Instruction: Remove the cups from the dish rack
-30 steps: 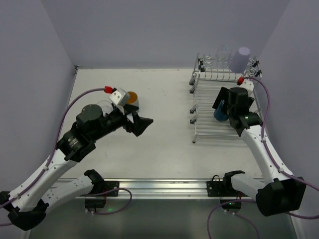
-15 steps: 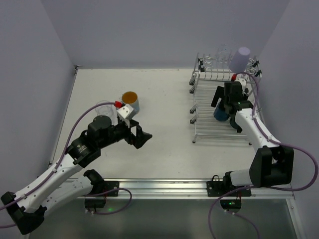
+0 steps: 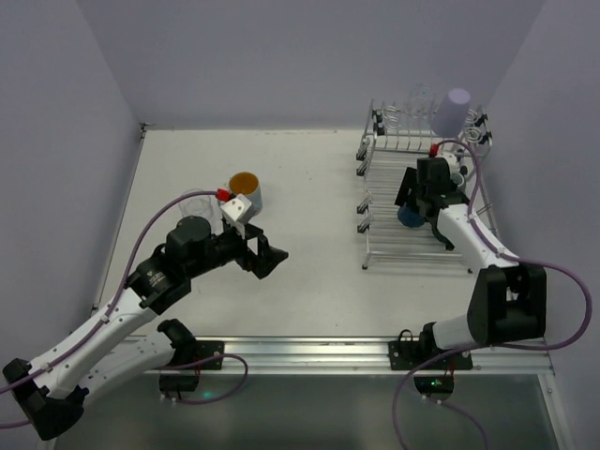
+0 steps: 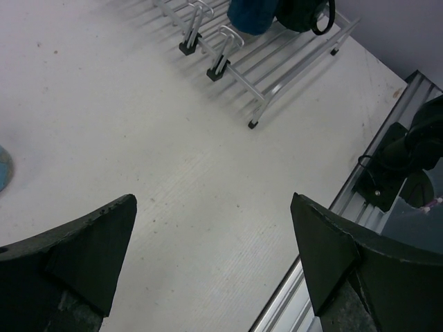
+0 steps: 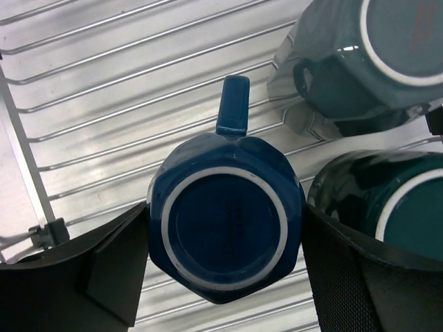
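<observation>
My right gripper (image 5: 225, 235) is closed in on the blue mug (image 5: 228, 173); through its wrist camera I see one finger (image 5: 104, 277) against the mug's left side and the other (image 5: 360, 277) against its right, so the jaws pinch it across the body. The mug stands upside down, its ringed base facing the camera and its handle pointing away from the fingers over the bars of the dish rack (image 5: 104, 69). Just beside it on the right is a dark teal mug (image 5: 387, 200), also base up; beyond that, near the handle, is a greyer teal mug (image 5: 360, 62), inverted too.

From above, the rack fills the right side of the table (image 3: 309, 169); at its far end a lavender tumbler (image 3: 457, 108) sits tilted on the upper tier, with a clear glass (image 3: 422, 98) next to it.

My left gripper (image 4: 214, 256) hangs over the middle of the table with its fingers spread wide and nothing between them; only bare tabletop shows in the gap. Behind it a mug with an orange inside (image 3: 247, 190) stands upright on the table; another clear glass (image 3: 192, 202) stands to its left, close to the arm; both are well apart from the rack.
</observation>
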`<state>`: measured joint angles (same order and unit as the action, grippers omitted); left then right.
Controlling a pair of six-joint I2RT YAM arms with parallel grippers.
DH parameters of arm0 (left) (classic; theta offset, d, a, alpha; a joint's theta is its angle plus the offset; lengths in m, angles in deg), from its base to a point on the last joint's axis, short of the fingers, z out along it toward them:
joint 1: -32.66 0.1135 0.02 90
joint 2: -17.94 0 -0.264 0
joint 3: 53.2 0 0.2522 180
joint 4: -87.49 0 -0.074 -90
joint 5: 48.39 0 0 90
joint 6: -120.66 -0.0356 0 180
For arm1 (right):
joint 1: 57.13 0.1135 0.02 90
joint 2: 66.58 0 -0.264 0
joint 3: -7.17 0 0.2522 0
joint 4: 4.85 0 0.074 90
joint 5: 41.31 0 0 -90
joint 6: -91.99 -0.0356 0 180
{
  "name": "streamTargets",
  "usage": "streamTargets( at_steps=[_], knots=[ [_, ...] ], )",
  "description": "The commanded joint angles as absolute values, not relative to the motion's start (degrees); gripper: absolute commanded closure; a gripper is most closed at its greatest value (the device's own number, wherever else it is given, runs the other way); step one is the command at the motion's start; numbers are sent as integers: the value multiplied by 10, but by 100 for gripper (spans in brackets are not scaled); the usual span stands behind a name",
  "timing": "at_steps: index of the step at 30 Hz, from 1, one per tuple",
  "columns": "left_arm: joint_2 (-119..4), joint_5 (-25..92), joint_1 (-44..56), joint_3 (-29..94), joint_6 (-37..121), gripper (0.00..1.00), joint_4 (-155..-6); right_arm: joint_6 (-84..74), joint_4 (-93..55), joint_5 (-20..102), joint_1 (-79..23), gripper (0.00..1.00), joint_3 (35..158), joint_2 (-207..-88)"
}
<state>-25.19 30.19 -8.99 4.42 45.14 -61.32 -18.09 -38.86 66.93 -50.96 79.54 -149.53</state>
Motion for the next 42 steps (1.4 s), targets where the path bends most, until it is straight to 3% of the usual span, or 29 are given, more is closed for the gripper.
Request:
streamTargets(
  at_steps=[1, 2, 5, 10, 16, 21, 28, 37, 40, 42],
  knots=[
    [-257, 286, -87, 51, 484, 3, -656, -181, -324, 682, -496, 58, 787, -1427],
    [-263, 279, -88, 57, 491, 4, -659, -179, -318, 682, -492, 67, 778, -1397],
    [-275, 256, -88, 57, 526, 5, -683, -186, -311, 679, -479, 73, 763, -1334],
    [-300, 211, -88, 37, 598, 7, -777, -213, -291, 636, -464, 74, 708, -1212],
    [-353, 188, -89, -6, 704, 9, -958, -346, -215, 369, -462, 73, 616, -1074],
    [-431, 152, -90, -26, 799, 10, -1116, -473, -104, 202, -461, 73, 565, -1038],
    [-514, 134, -103, -25, 841, 13, -1224, -587, 21, 104, -457, 73, 506, -1034],
    [-559, 118, -130, -23, 873, 34, -1295, -627, 92, 112, -400, 72, 463, -1072],
    [-563, 122, -132, -21, 876, 47, -1317, -633, 115, 121, -374, 71, 456, -1097],
    [-562, 129, -133, -20, 873, 62, -1317, -638, 136, 128, -361, 71, 445, -1110]
  ],
)
